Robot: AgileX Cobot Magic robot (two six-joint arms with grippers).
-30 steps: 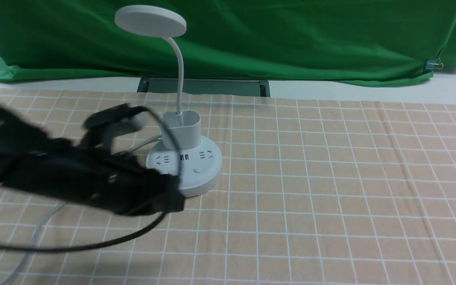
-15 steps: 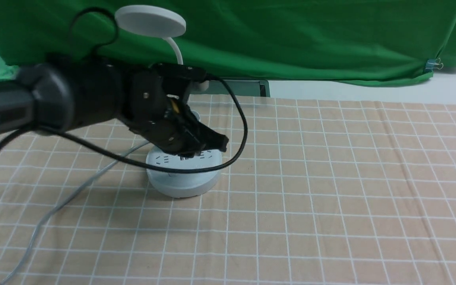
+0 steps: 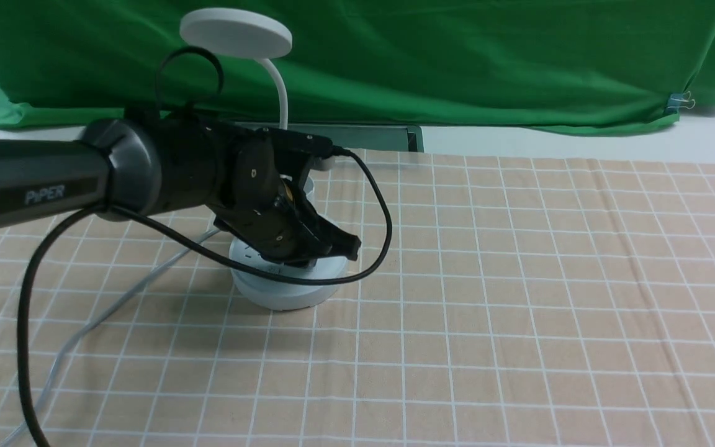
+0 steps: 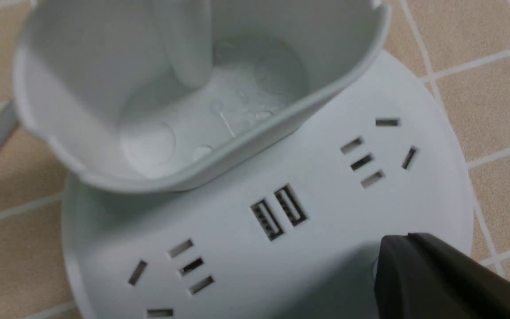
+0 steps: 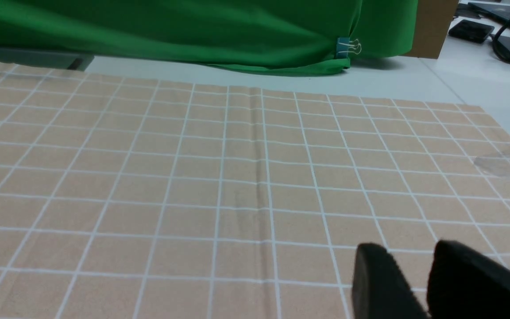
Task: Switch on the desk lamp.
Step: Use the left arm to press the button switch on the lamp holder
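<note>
Has the desk lamp [image 3: 236, 32] standing upright on the gridded cloth [image 3: 519, 279], disc head raised over the oval cup [image 4: 162, 177] and round base [image 4: 334, 239]. Just above the lamp's base, on the side away from the cup, holds the left gripper [image 4: 407, 235] with fingers together and tips over a partly hidden round button [image 4: 375, 268]; cannot tell whether touching. In front of the lamp's base, loops a black cable [image 3: 308, 281] from the left arm [image 3: 171, 161]. From the lamp toward the near left, trails a grey cord [image 3: 140, 285] along the gridded cloth. Behind the lamp, shows a dark green panel [image 3: 364, 137] and a hanging green cloth [image 3: 457, 62], with a binder clip [image 3: 675, 102] well to the lamp's right. Facing the gridded cloth to the lamp's right, keeps the right gripper [image 5: 405, 248] with fingers slightly apart.
</note>
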